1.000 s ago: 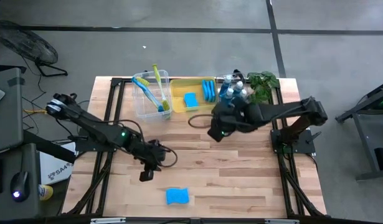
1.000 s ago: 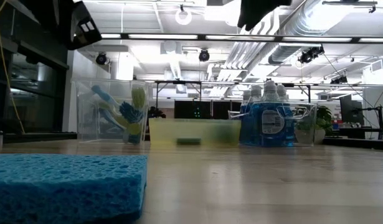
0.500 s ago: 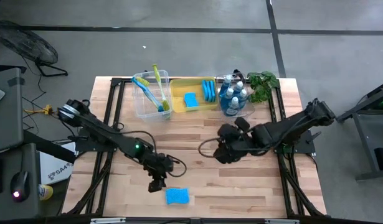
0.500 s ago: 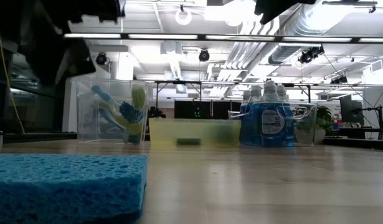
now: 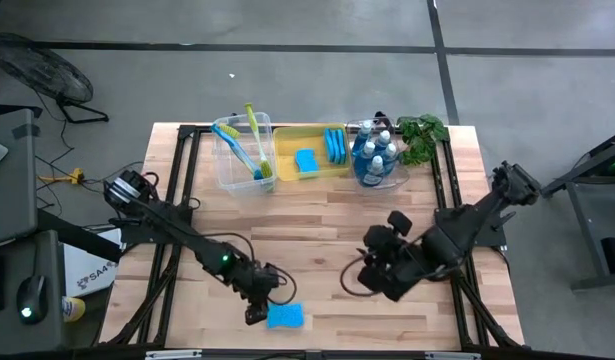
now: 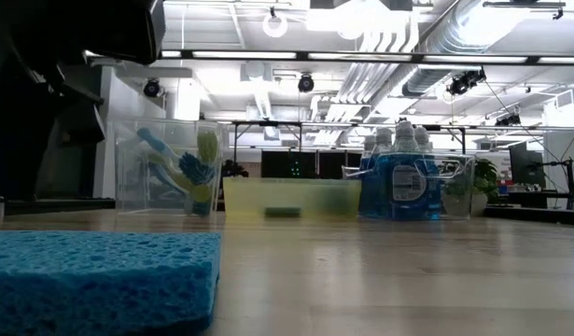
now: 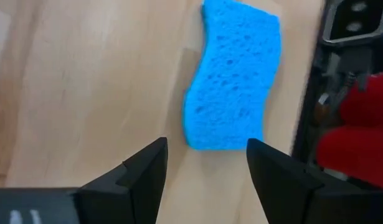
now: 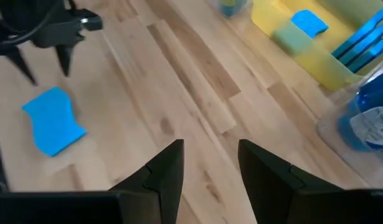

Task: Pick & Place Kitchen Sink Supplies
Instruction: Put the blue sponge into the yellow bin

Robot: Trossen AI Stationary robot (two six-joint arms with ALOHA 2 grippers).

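A flat blue sponge [image 5: 284, 316] lies on the wooden table near its front edge, and it fills the foreground of the low view [image 6: 100, 280]. My left gripper [image 5: 255, 312] is low beside the sponge's left end, pointing steeply down. Its fingers are open, and their tips [image 7: 207, 158] stand on either side of the sponge's near end [image 7: 222, 140] without plainly touching it. My right gripper [image 5: 372, 282] hangs open and empty over the table's right half; nothing lies between its fingers [image 8: 210, 155]. The sponge [image 8: 54, 121] and my left gripper [image 8: 45, 59] show farther off in the right wrist view.
Along the far edge stand a clear bin [image 5: 242, 155] holding blue and yellow-green brushes, a yellow bin [image 5: 312, 150] with blue sponges, and a clear bin [image 5: 377, 155] of blue soap bottles. A green plant [image 5: 422, 135] sits at the far right. Bare wood lies between the bins and the sponge.
My left gripper has gone down and toward the table's near edge, arriving at the sponge's left end. My right gripper has swung away from the far bins toward the near edge and now hangs over the table's right half. The sponge has stayed where it was.
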